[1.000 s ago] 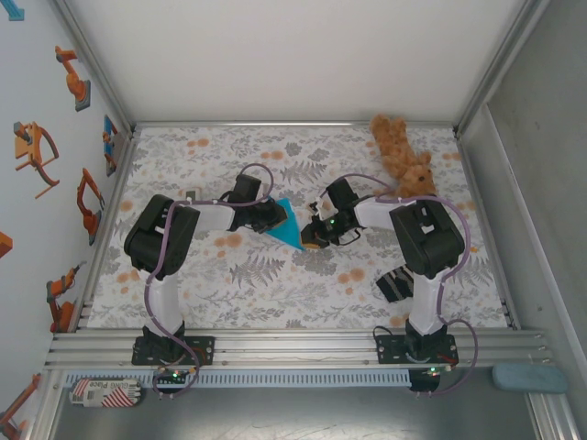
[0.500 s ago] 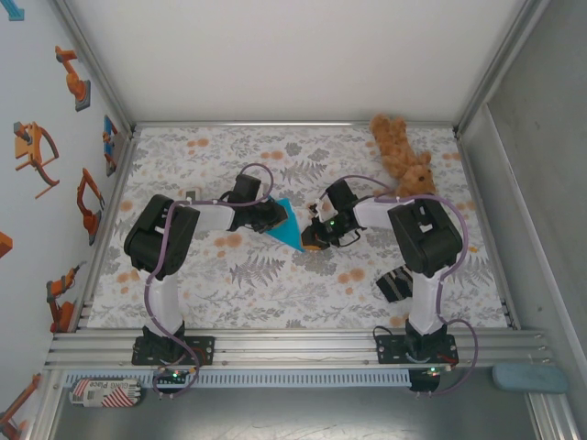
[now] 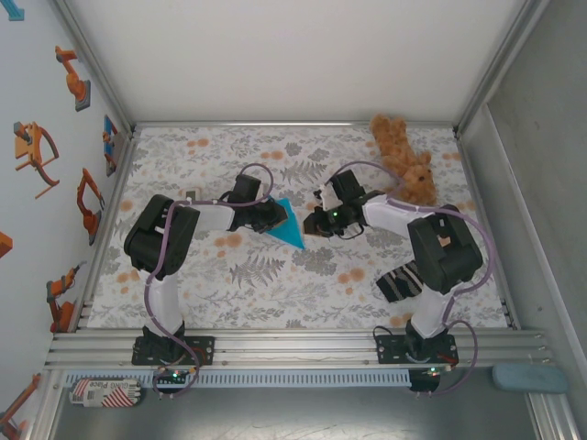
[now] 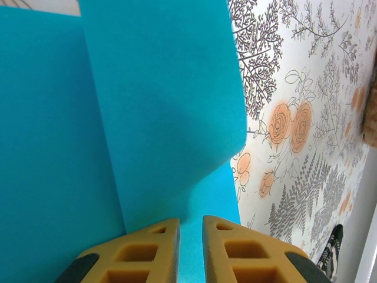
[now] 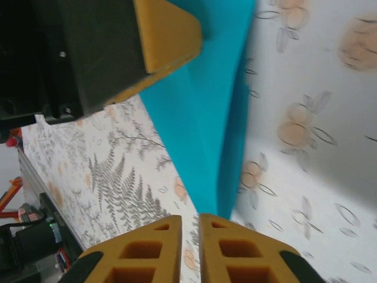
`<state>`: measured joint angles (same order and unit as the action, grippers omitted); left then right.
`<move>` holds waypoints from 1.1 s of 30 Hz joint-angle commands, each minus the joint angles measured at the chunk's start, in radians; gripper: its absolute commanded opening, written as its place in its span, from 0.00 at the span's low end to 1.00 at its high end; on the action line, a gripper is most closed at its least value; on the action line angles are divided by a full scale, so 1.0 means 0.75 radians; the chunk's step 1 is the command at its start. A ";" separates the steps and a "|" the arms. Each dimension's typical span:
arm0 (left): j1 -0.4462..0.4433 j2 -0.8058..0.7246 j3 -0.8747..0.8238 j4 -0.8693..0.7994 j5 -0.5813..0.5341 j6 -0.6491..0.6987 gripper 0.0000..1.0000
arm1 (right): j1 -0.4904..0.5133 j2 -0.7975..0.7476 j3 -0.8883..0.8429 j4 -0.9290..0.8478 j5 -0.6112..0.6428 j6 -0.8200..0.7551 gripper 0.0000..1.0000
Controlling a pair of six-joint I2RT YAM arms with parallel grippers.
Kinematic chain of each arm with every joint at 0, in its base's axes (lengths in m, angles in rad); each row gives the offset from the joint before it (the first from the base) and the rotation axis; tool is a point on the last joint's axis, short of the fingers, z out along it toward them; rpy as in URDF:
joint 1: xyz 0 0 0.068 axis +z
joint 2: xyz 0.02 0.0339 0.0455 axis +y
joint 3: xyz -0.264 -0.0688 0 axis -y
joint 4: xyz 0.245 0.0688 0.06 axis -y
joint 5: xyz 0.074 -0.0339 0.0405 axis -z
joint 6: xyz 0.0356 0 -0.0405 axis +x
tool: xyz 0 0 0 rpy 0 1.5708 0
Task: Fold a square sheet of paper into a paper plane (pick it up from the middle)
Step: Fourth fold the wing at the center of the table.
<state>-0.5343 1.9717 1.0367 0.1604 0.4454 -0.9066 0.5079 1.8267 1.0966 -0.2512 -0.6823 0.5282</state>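
Two narrow gaps: left gripper (image 4: 190,236) (at the paper, not pinching it (image 4: 159,118)), right gripper (image 5: 189,236).

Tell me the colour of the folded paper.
The paper is bright cyan-blue, clearest in the left wrist view.

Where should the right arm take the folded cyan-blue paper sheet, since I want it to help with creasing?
Probably at the lifted free edge of the folded cyan-blue paper sheet, coming in low from the right. The left end effector is at the opposite side, and the rest lies flat on the floral table, offering little to pinch.
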 commanded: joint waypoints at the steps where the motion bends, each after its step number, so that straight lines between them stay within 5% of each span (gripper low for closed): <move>1: 0.010 0.041 -0.036 -0.087 -0.054 -0.003 0.18 | 0.032 0.077 0.075 0.025 -0.078 0.013 0.12; 33: 0.011 0.016 -0.063 -0.067 -0.058 -0.016 0.18 | 0.039 0.292 0.108 -0.006 -0.152 -0.025 0.11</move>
<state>-0.5343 1.9686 1.0252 0.1795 0.4454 -0.9134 0.5346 2.0293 1.1706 -0.2298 -0.7784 0.5243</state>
